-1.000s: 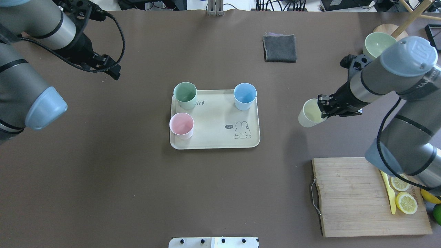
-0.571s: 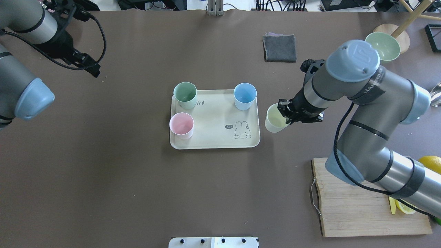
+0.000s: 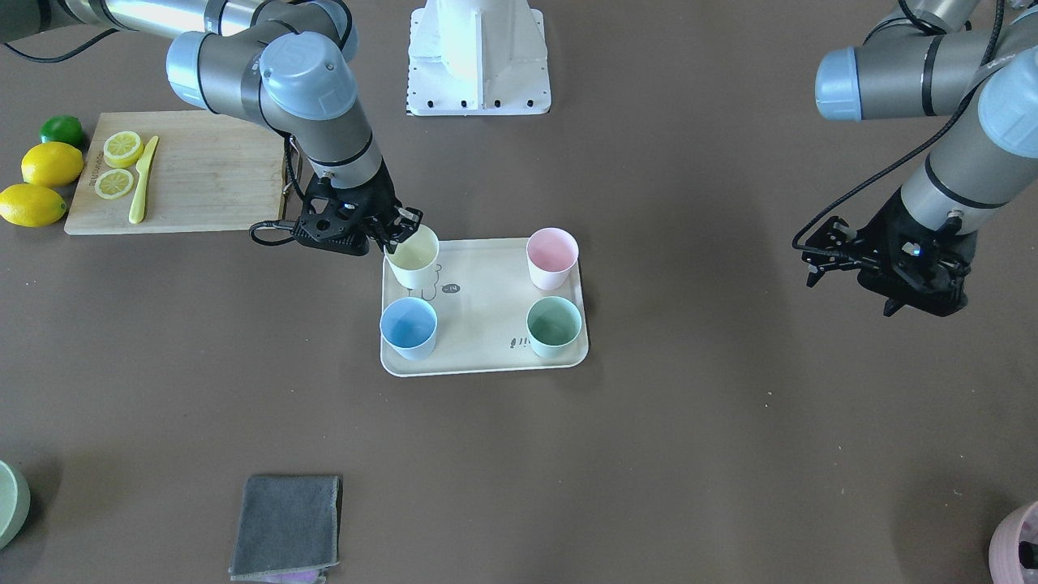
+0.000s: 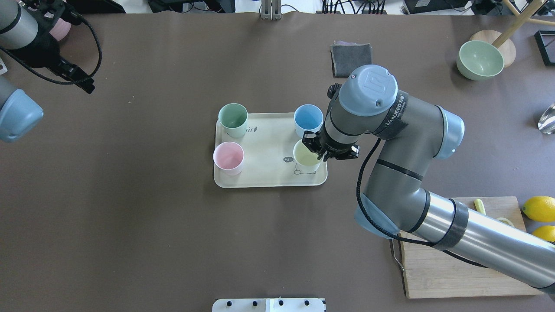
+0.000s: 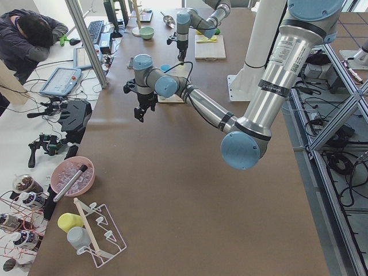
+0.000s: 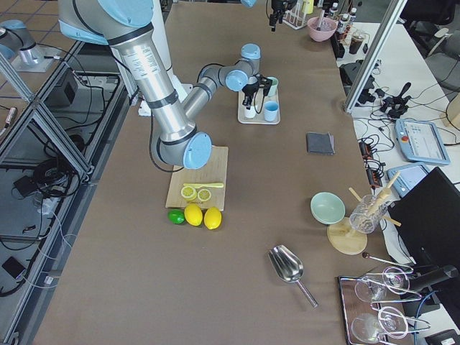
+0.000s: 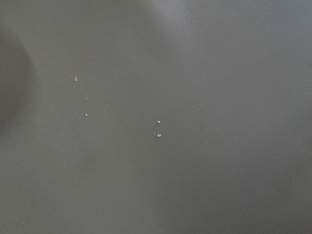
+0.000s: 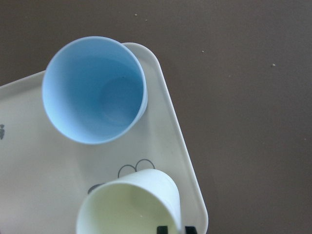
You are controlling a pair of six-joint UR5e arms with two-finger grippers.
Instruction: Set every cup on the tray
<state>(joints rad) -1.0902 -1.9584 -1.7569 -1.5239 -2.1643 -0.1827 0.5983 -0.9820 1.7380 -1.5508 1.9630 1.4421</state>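
My right gripper is shut on the rim of the pale yellow cup and holds it, slightly tilted, over the rabbit-drawing corner of the cream tray. I cannot tell whether the cup touches the tray. The light blue cup, mint green cup and pink cup stand upright on the tray's other corners. The right wrist view shows the yellow cup beside the blue cup. My left gripper is open and empty, far off over bare table.
A wooden cutting board with lemon slices and a yellow knife lies beyond my right arm, with lemons beside it. A grey cloth and a green bowl sit at the far side. A pink pot is near my left gripper.
My right arm has carried the yellow cup leftward from the open table onto the tray's rabbit corner. My left arm has drawn back further toward the table's far left.
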